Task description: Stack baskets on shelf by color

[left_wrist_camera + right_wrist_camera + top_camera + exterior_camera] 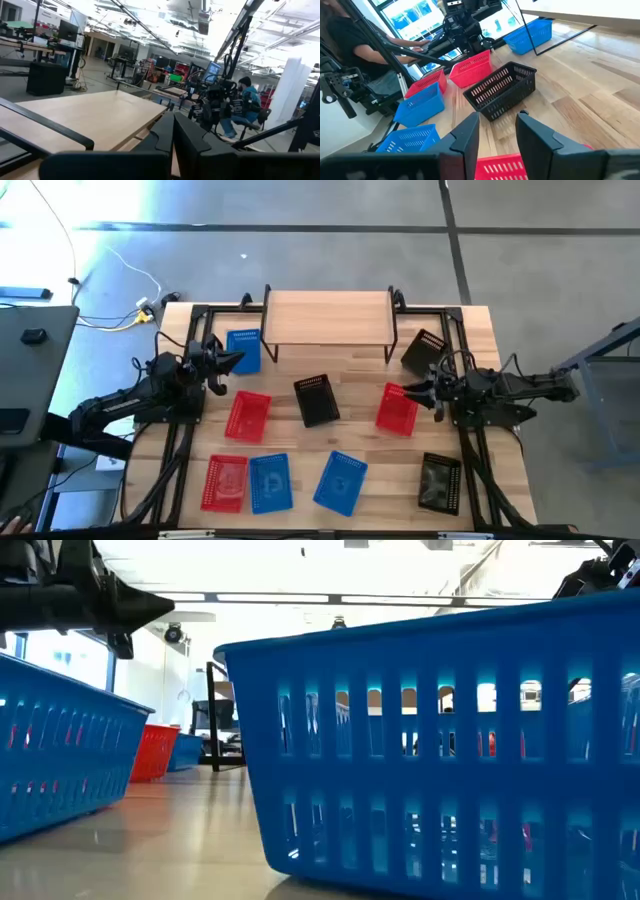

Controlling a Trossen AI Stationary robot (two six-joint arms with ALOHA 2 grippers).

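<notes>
The light-wood shelf (328,317) stands at the table's far middle. My left gripper (232,362) is shut, raised beside a blue basket (243,350) near the shelf's left leg; its wrist view looks level over the shelf top (90,115). My right gripper (412,392) is open above the far edge of a red basket (397,408), whose rim shows under the fingers (500,167). A black basket (316,400) and a red basket (247,416) lie mid-table, and another black basket (424,350) lies by the shelf's right leg.
Along the near edge lie a red basket (225,482), two blue baskets (270,482) (340,481) and a black basket (440,481). The nearest blue one fills the low view (440,740). A person (245,100) sits beyond the table.
</notes>
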